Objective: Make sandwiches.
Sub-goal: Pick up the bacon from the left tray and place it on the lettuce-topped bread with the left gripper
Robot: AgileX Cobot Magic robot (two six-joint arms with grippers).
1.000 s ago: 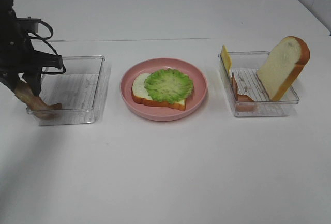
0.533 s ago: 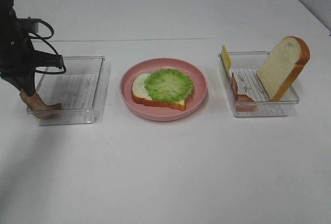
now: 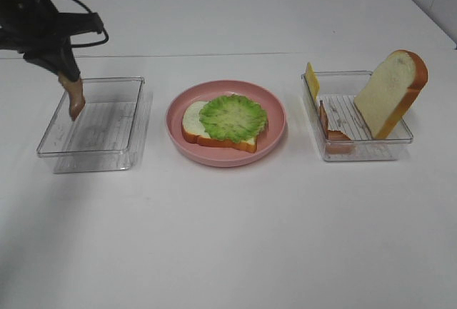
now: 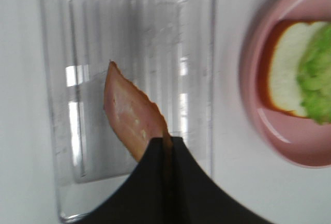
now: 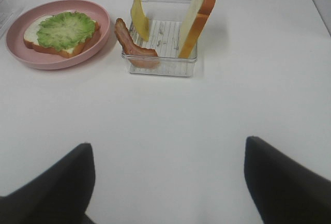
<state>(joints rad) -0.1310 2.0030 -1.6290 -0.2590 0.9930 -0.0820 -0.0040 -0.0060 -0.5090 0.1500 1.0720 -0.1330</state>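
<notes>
The sandwich in progress is a white bread slice (image 3: 193,120) topped with a green lettuce leaf (image 3: 233,117), lying on the pink plate (image 3: 275,120). My left gripper (image 3: 66,75) is shut on a brown bacon strip (image 3: 73,100) that hangs over the empty left tray (image 3: 93,127); the left wrist view shows the strip (image 4: 129,114) pinched between the black fingers (image 4: 150,182). The right tray (image 3: 360,148) holds a yellow cheese square (image 3: 312,80), another bacon strip (image 3: 330,127) and an upright bread slice (image 3: 389,91). My right gripper (image 5: 165,182) stands open, well short of that tray (image 5: 160,66).
White tabletop all around. The plate (image 5: 15,43) sits between the two clear trays. A seam runs across the table behind the trays. The left arm's cable loops near the top left corner.
The left gripper has closed on the bacon strip and lifted it out of the left tray, moving up and towards the tray's back. The right gripper has not moved.
</notes>
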